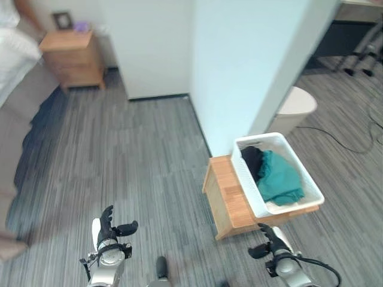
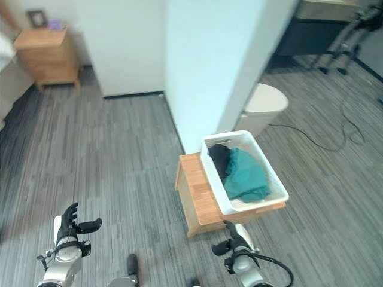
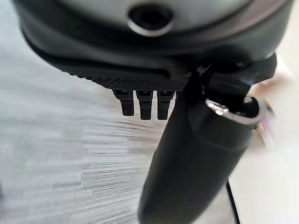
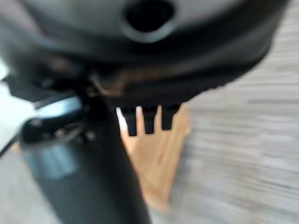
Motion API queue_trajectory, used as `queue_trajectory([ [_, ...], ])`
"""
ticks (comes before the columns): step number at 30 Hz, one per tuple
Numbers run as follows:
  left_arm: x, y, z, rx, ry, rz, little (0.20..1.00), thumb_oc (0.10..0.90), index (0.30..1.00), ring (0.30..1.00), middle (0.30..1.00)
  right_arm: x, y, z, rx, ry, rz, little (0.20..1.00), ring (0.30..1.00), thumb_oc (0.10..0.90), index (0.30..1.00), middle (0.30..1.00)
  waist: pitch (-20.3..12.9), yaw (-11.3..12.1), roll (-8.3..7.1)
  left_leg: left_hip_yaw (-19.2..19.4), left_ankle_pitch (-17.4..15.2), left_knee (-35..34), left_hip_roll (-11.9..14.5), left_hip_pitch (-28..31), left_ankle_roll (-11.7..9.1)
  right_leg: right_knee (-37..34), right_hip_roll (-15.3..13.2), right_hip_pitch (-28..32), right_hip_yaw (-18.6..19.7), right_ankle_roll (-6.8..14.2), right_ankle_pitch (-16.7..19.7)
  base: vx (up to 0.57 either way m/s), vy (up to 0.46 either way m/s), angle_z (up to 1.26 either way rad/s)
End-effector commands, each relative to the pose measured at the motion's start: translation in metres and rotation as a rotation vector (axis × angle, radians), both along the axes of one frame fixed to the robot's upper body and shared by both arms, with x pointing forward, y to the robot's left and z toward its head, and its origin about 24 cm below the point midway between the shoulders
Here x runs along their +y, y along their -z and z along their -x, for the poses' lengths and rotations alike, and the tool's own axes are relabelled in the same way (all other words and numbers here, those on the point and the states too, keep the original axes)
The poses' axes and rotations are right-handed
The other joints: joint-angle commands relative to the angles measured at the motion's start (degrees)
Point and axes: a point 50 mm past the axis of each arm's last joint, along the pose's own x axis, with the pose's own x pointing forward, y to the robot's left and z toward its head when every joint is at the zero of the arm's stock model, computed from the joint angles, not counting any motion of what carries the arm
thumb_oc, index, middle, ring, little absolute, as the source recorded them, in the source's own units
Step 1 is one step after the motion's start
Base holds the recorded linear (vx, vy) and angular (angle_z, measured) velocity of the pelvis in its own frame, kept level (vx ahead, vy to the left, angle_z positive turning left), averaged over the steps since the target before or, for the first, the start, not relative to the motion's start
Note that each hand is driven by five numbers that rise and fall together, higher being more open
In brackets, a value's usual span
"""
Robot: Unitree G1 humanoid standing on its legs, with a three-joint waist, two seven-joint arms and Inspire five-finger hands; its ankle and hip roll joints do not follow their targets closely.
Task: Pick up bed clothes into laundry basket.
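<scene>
A white laundry basket (image 1: 311, 190) stands on a low wooden stand (image 1: 227, 203) beside the pale wall. In it lie a teal garment (image 1: 280, 177) and a dark garment (image 1: 252, 159). My left hand (image 1: 109, 232) is low at the front left, over the grey floor, fingers straight and thumb out, holding nothing. My right hand (image 1: 268, 241) hangs just in front of the wooden stand, fingers straight and empty. The right wrist view shows the straight fingers (image 4: 147, 120) with the wooden stand (image 4: 159, 158) beyond them. A corner of the bed (image 1: 15, 72) with white bedding shows at the far left.
A wooden nightstand (image 1: 72, 57) stands at the back left by the bed. A white round bin (image 1: 296, 107) sits behind the basket, right of the wall corner (image 1: 239, 72). A cable (image 1: 344, 143) trails over the floor at right. Open grey floor (image 1: 131, 161) lies between bed and basket.
</scene>
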Motion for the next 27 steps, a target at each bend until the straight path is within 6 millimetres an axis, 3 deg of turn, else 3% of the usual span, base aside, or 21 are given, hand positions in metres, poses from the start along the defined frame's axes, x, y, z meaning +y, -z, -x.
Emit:
queue_trajectory([
  [1,-0.003,-0.013,-0.005,-0.098,0.105,-0.004,0.900,0.800,0.900,0.900,0.900,-0.001,-0.002,-0.002,-0.030,0.034,-0.043,0.900,0.900,0.800,0.900,0.900,-5.2,0.3,2.76,0.7,6.1,-10.7,5.2,11.0,-7.5,3.8,-3.3,-2.3,-4.9,3.4,-4.3,0.13,0.324,1.29],
  [3,-0.003,-0.013,-0.003,-0.093,0.114,0.000,0.900,0.800,0.900,0.900,0.900,0.005,0.000,0.000,-0.019,0.028,-0.062,0.900,0.900,0.800,0.900,0.900,-5.3,0.8,2.40,-0.2,5.4,-12.1,3.1,10.9,-6.5,6.5,-5.1,-2.7,-5.7,4.1,-4.5,0.07,0.256,1.36],
  [4,-0.001,-0.021,-0.009,-0.118,0.146,-0.027,0.900,0.800,0.900,0.900,0.900,0.016,-0.009,-0.014,-0.074,-0.028,-0.075,0.900,0.900,0.800,0.900,0.900,-3.5,1.6,1.79,-3.2,3.5,-12.7,0.4,9.7,-4.7,14.9,-7.5,-6.3,-3.7,5.4,-3.5,0.00,0.191,1.02],
  [5,0.001,-0.028,-0.014,-0.140,0.173,-0.063,0.900,0.800,0.900,0.900,0.900,0.021,-0.016,-0.026,-0.118,-0.050,-0.081,0.900,0.900,0.800,0.900,0.900,-2.8,1.1,1.23,-5.0,2.8,-13.0,-0.9,8.6,-4.1,17.1,-7.9,-8.6,-0.3,6.6,-3.4,0.01,0.214,1.45],
  [9,0.009,-0.061,-0.039,-0.261,0.236,-0.184,0.900,0.800,0.900,0.900,0.900,0.014,-0.058,-0.068,-0.311,-0.110,-0.032,0.900,0.900,0.800,0.900,0.900,-1.1,-0.2,1.15,-13.2,3.2,-13.7,-4.9,4.8,-2.5,14.6,-1.3,-12.4,18.7,6.7,-6.9,0.05,0.062,1.54],
  [10,0.009,-0.062,-0.039,-0.263,0.236,-0.184,0.900,0.800,0.900,0.900,0.900,0.014,-0.059,-0.068,-0.312,-0.110,-0.032,0.900,0.900,0.800,0.900,0.900,-1.1,-0.2,1.30,-13.2,3.4,-13.7,-4.7,4.6,-2.5,14.4,-1.1,-12.5,18.7,6.6,-6.7,0.17,-0.046,1.79],
  [11,0.007,-0.083,-0.054,-0.348,0.278,-0.212,0.900,0.800,0.900,0.900,0.900,0.004,-0.081,-0.084,-0.403,-0.106,-0.011,0.900,0.900,0.800,0.900,0.900,-0.4,-0.9,1.29,-18.6,2.8,-13.7,-7.3,3.8,-2.0,14.6,0.6,-13.1,27.8,5.9,-7.9,0.18,-0.024,1.74],
  [12,-0.007,-0.090,-0.065,-0.391,0.313,-0.202,0.900,0.800,0.900,0.900,0.900,0.038,-0.071,-0.091,-0.376,-0.106,-0.097,0.900,0.900,0.800,0.900,0.900,-0.1,-0.8,2.11,-21.3,2.6,-13.7,-8.7,3.7,-1.6,15.3,1.7,-13.7,32.5,5.5,-8.0,0.21,-0.039,2.46],
  [14,-0.003,-0.098,-0.062,-0.448,0.284,-0.200,0.900,0.800,0.900,0.900,0.900,0.021,-0.082,-0.093,-0.440,-0.140,0.024,0.900,0.900,0.800,0.900,0.900,0.9,-1.0,3.20,-27.6,2.8,-13.7,-11.1,2.8,-0.9,15.6,5.0,-14.2,42.7,4.6,-8.4,0.08,-0.094,2.29],
  [15,-0.001,-0.106,-0.061,-0.504,0.238,-0.186,0.900,0.800,0.900,0.900,0.900,0.037,-0.081,-0.090,-0.453,-0.219,0.005,0.900,0.900,0.800,0.900,0.900,1.5,-1.5,3.55,-29.3,2.8,-13.7,-11.9,2.5,-0.8,16.4,6.3,-14.3,47.2,4.5,-8.5,0.02,-0.166,1.72],
  [16,0.003,-0.110,-0.061,-0.508,0.226,-0.208,0.900,0.800,0.900,0.900,0.900,0.039,-0.112,-0.102,-0.577,-0.284,0.066,0.900,0.900,0.800,0.900,0.900,1.7,-1.5,3.58,-30.8,2.8,-13.7,-12.2,2.1,-0.9,16.1,6.9,-14.1,49.2,4.2,-8.8,0.00,-0.192,1.56],
  [17,0.000,-0.114,-0.061,-0.546,0.223,-0.174,0.900,0.800,0.900,0.900,0.900,0.041,-0.129,-0.113,-0.657,-0.291,0.096,0.900,0.900,0.800,0.900,0.900,1.6,-0.2,3.98,-32.7,2.6,-13.7,-12.4,2.0,-0.8,16.0,7.0,-14.4,49.3,3.5,-8.9,-0.03,-0.235,1.44],
  [18,-0.002,-0.117,-0.062,-0.576,0.199,-0.162,0.900,0.800,0.900,0.900,0.900,0.055,-0.114,-0.106,-0.612,-0.337,0.058,0.900,0.900,0.800,0.900,0.900,1.8,-0.4,4.08,-33.0,2.8,-13.7,-12.3,2.2,-1.2,15.8,6.9,-14.2,49.3,3.4,-8.3,-0.08,-0.330,1.11],
  [19,0.000,-0.123,-0.057,-0.598,0.203,-0.171,0.900,0.800,0.900,0.900,0.900,0.052,-0.128,-0.110,-0.669,-0.306,-0.020,0.900,0.900,0.800,0.900,0.900,1.7,-0.2,4.13,-32.9,3.0,-13.7,-11.6,2.7,-1.7,12.8,4.7,-12.7,45.7,2.9,-8.6,-0.11,-0.369,0.94],
  [20,0.002,-0.129,-0.054,-0.643,0.200,-0.152,0.900,0.800,0.900,0.900,0.900,0.052,-0.159,-0.119,-0.771,-0.375,0.047,0.900,0.900,0.800,0.900,0.900,1.2,0.0,3.95,-32.7,3.3,-13.7,-10.8,2.3,-2.4,10.3,4.0,-11.8,44.3,2.9,-8.2,-0.13,-0.402,0.99],
  [21,0.010,-0.133,-0.049,-0.655,0.173,-0.160,0.900,0.800,0.900,0.900,0.900,0.046,-0.175,-0.119,-0.847,-0.360,0.061,0.900,0.900,0.800,0.900,0.900,1.0,0.6,4.20,-32.6,4.6,-13.7,-9.6,1.3,-3.1,8.2,4.0,-11.2,43.2,2.6,-7.8,-0.06,-0.245,0.84],
  [22,0.010,-0.132,-0.048,-0.653,0.175,-0.159,0.900,0.800,0.900,0.900,0.900,0.045,-0.175,-0.118,-0.844,-0.359,0.061,0.900,0.900,0.800,0.900,0.900,0.8,0.6,4.26,-32.7,4.6,-13.7,-9.5,1.2,-3.1,7.8,4.0,-11.1,43.0,2.6,-7.6,-0.06,-0.250,0.87],
  [23,0.015,-0.137,-0.042,-0.684,0.152,-0.148,0.900,0.800,0.900,0.900,0.900,0.035,-0.194,-0.116,-0.918,-0.352,0.102,0.900,0.900,0.800,0.900,0.900,0.7,1.0,4.26,-33.0,5.9,-13.7,-8.6,0.2,-4.3,5.6,4.1,-10.0,41.8,2.2,-7.3,-0.06,-0.261,0.57],
  [25,0.021,-0.144,-0.036,-0.734,0.106,-0.118,0.900,0.800,0.900,0.900,0.900,0.021,-0.214,-0.111,-1.002,-0.317,0.109,0.900,0.900,0.800,0.900,0.900,1.0,1.9,4.29,-33.7,8.1,-13.7,-7.5,-2.4,-6.1,1.7,4.7,-8.2,40.1,1.3,-6.7,-0.15,-0.346,0.55],
  [27,0.021,-0.150,-0.033,-0.779,0.079,-0.080,0.900,0.800,0.900,0.900,0.900,0.015,-0.228,-0.106,-1.063,-0.302,0.111,0.900,0.900,0.800,0.900,0.900,2.1,1.8,4.18,-31.4,7.7,-13.7,-7.3,-4.4,-5.5,0.5,4.9,-7.6,38.0,0.5,-5.7,-0.24,-0.228,0.51],
])
